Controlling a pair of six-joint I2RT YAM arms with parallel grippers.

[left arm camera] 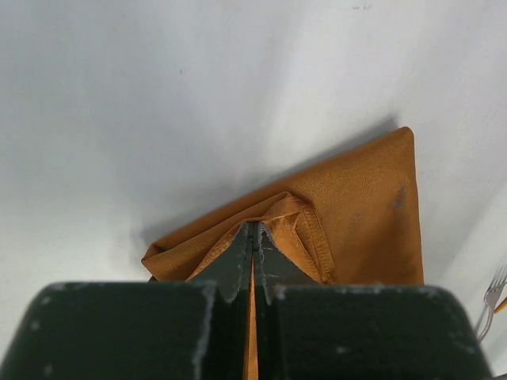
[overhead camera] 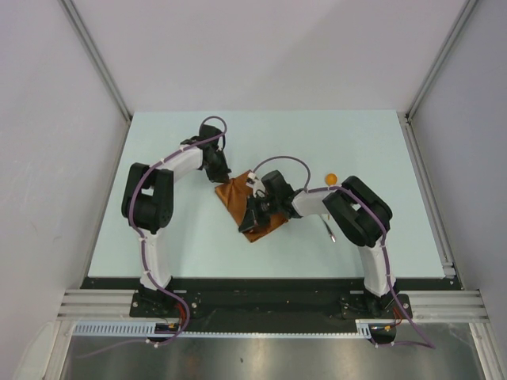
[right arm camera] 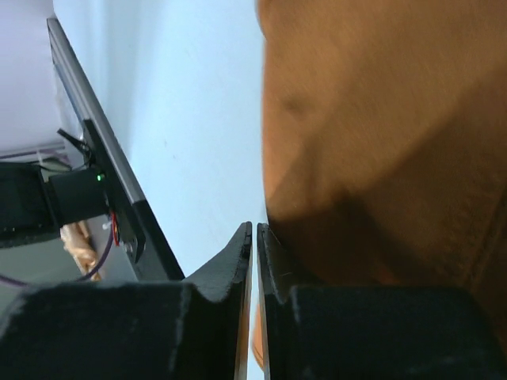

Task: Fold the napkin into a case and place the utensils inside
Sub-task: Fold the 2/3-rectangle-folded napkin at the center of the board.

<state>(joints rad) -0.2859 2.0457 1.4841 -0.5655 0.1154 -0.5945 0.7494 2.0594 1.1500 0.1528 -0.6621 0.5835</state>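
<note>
The rust-orange napkin (overhead camera: 238,194) lies partly folded at mid table. My left gripper (overhead camera: 215,170) is at its far left corner, shut on a raised fold of the cloth (left arm camera: 364,206); a strip of cloth shows between its fingers (left arm camera: 238,261). My right gripper (overhead camera: 255,212) is over the napkin's near right part, jaws closed to a thin slit, with the cloth (right arm camera: 380,119) draped against its right finger. The spoon's orange bowl (overhead camera: 331,179) lies to the right, behind the right arm. The fork (overhead camera: 327,229) lies near the right arm; its tines show in the left wrist view (left arm camera: 491,297).
The pale table (overhead camera: 174,237) ends in a black front rail (overhead camera: 261,283), which also shows in the right wrist view (right arm camera: 119,206). White walls stand on three sides. The right arm's elbow (overhead camera: 360,210) hangs over the utensils' area.
</note>
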